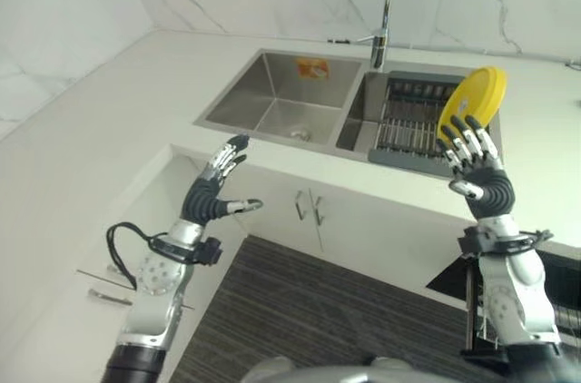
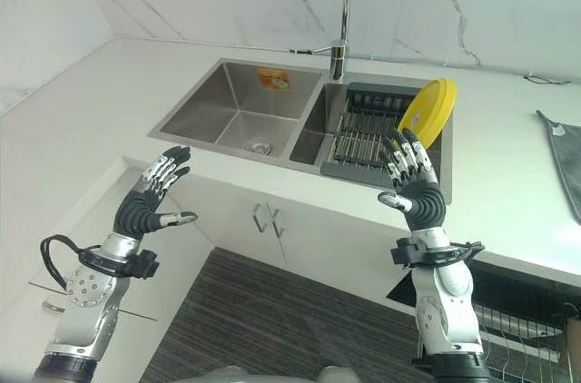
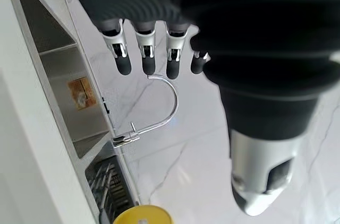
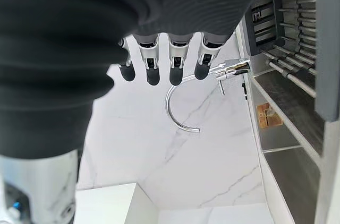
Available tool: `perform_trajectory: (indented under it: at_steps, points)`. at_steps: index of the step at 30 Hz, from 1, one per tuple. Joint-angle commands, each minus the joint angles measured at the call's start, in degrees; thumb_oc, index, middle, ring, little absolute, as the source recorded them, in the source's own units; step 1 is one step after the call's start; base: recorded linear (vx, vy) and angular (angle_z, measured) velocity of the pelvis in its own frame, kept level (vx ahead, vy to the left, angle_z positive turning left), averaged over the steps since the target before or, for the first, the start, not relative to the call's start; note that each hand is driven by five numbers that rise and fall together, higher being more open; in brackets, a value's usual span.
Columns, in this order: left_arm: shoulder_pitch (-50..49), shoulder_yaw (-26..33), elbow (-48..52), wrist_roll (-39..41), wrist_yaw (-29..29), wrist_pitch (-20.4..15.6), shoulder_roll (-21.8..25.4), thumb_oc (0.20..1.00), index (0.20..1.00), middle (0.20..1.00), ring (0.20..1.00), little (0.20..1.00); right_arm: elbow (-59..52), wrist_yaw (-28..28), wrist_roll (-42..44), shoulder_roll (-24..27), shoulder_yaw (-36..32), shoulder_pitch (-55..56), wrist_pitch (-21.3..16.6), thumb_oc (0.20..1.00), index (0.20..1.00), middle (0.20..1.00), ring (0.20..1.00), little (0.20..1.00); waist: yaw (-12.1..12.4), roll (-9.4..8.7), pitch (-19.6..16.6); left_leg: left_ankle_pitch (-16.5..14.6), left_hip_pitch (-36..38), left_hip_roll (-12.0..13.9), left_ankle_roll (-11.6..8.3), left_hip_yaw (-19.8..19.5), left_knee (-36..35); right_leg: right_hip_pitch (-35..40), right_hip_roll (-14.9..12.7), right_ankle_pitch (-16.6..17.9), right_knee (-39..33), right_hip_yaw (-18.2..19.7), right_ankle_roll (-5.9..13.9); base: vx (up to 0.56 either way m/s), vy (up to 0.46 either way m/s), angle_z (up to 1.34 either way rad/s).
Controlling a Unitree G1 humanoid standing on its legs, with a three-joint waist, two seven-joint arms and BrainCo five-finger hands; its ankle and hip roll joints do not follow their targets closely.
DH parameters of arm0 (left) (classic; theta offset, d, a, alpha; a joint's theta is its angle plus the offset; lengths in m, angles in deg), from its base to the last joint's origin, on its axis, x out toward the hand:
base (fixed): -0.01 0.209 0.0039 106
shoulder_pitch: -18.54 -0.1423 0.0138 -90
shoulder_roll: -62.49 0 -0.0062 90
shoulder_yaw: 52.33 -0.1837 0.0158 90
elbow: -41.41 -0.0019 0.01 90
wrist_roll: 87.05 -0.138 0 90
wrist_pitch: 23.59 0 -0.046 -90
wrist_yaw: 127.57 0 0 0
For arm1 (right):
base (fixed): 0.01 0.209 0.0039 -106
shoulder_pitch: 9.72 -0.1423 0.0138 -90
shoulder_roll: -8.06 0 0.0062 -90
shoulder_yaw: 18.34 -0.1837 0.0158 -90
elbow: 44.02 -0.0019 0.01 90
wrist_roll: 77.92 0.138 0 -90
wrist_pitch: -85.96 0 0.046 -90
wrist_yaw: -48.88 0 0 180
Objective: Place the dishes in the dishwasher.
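A yellow plate [image 1: 474, 103] stands on edge in the dark dish rack [image 1: 407, 120] that fills the right basin of the steel sink [image 1: 272, 97]. My right hand [image 1: 479, 172] is raised in front of the counter edge, just below and in front of the plate [image 2: 427, 111], fingers straight and spread, holding nothing. My left hand [image 1: 214, 185] hovers lower left, before the counter front, also open and empty. The plate's rim [image 3: 139, 215] shows past the right hand's fingertips.
A tall curved faucet [image 1: 379, 2] rises behind the sink. An orange label is stuck on the back wall of the left basin. White cabinet doors with handles [image 1: 309, 206] sit below the counter. A wire dishwasher rack [image 2: 526, 324] shows at lower right. A grey cloth [image 2: 565, 161] lies at far right.
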Motion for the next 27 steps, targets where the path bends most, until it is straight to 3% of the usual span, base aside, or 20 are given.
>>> perform_trajectory:
  at_steps: [1, 4, 8, 16, 18, 21, 24, 26, 27]
  points:
    - [1.7, 4.1, 0.7, -0.3, 0.2, -1.8, -0.3, 1.000, 1.000, 1.000, 1.000, 1.000, -3.2, -0.2, -0.7, 0.9, -0.1, -0.6, -1.3, 1.000, 1.000, 1.000, 1.000, 1.000, -0.7, 2.08, -1.8, 2.4, 5.9, 2.7, -3.20, -1.0, -2.7, -2.5, 5.4, 3.2, 0.4, -1.1, 3.66, 0.22, 0.209, -0.43]
    - [1.4, 4.0, 0.7, -1.0, -2.1, -2.0, -0.2, 1.000, 1.000, 1.000, 1.000, 1.000, -3.5, 0.4, -1.5, 0.5, 0.1, 0.4, -2.4, 1.000, 1.000, 1.000, 1.000, 1.000, -0.2, 2.60, -1.7, 5.3, 4.8, 3.6, -4.23, -0.4, -5.4, -1.6, 4.5, 2.7, 0.8, -2.3, 4.31, 0.19, 0.218, -0.24]
    - [1.3, 3.2, 0.4, -2.7, -1.8, -1.9, 0.6, 1.000, 1.000, 1.000, 1.000, 1.000, -2.7, 0.4, 0.2, 0.5, 0.7, -0.9, -2.2, 1.000, 1.000, 1.000, 1.000, 1.000, 0.9, 2.69, -1.7, 4.0, 5.0, 2.6, -2.45, 0.2, -5.1, -2.3, 2.9, 1.5, 3.4, -4.4, 4.88, 0.14, 0.181, -0.04]
    - [2.3, 2.7, -0.1, -5.6, -1.0, -2.3, 2.3, 1.000, 1.000, 1.000, 1.000, 1.000, -3.4, 0.1, 1.3, -0.9, 0.8, -0.3, -2.4, 1.000, 1.000, 1.000, 1.000, 1.000, 1.2, 2.57, -1.3, 1.8, 5.5, 0.5, 1.40, 1.7, -5.5, -6.7, 0.4, 4.0, 11.8, -5.1, 7.77, 0.08, 0.096, -0.31]
    - [2.0, 2.9, 0.2, -7.4, -0.3, -1.7, 2.7, 1.000, 1.000, 1.000, 1.000, 1.000, -3.8, -0.7, 2.1, -1.7, 1.1, -0.3, -1.9, 1.000, 1.000, 1.000, 1.000, 1.000, 2.1, 2.63, -1.0, 1.3, 5.7, 0.0, 2.51, 2.8, -5.7, -9.3, -1.9, 6.6, 17.6, -7.7, 9.08, 0.10, 0.024, -0.32]
    - [1.3, 3.8, 0.8, -8.1, 0.4, -1.5, 2.7, 1.000, 1.000, 1.000, 1.000, 1.000, -4.1, -1.1, 2.4, -2.3, 1.8, -0.7, -1.9, 1.000, 1.000, 1.000, 1.000, 1.000, 3.8, 2.73, -0.6, -0.6, 7.2, -0.3, 2.37, 4.8, -5.6, -10.8, -8.1, 8.9, 19.5, -12.7, 10.54, 0.07, -0.083, -0.46]
    - [0.2, 4.8, 1.8, -8.8, 1.1, -0.9, 2.7, 1.000, 1.000, 1.000, 1.000, 1.000, -3.9, -0.8, 0.8, -3.3, 3.4, -2.0, -2.2, 1.000, 1.000, 1.000, 1.000, 1.000, 5.5, 2.44, -0.2, -2.0, 9.0, -0.4, 1.50, 9.1, -5.6, -10.8, -15.3, 15.1, 13.6, -19.3, 12.78, 0.05, -0.223, -0.72]
    - [-0.5, 5.0, 2.5, -7.8, 3.3, -0.4, 3.4, 1.000, 1.000, 1.000, 1.000, 1.000, -5.1, 0.6, -1.3, -3.9, 5.2, -2.7, -0.9, 1.000, 1.000, 1.000, 1.000, 1.000, 6.0, 1.98, 0.4, -4.9, 10.3, 0.7, 1.24, 10.8, -3.4, -11.1, -19.7, 21.4, 7.8, -21.1, 14.74, 0.11, -0.490, -0.95]
    - [-0.5, 5.2, 2.5, -7.7, 4.1, -0.4, 3.6, 1.000, 1.000, 1.000, 1.000, 1.000, -5.5, 0.4, -1.6, -3.8, 5.4, -2.8, -0.1, 1.000, 1.000, 1.000, 1.000, 1.000, 6.0, 1.93, 0.3, -5.1, 10.2, 1.6, 1.27, 12.0, -2.6, -11.2, -20.1, 20.5, 8.4, -21.9, 14.50, 0.09, -0.502, -0.66]
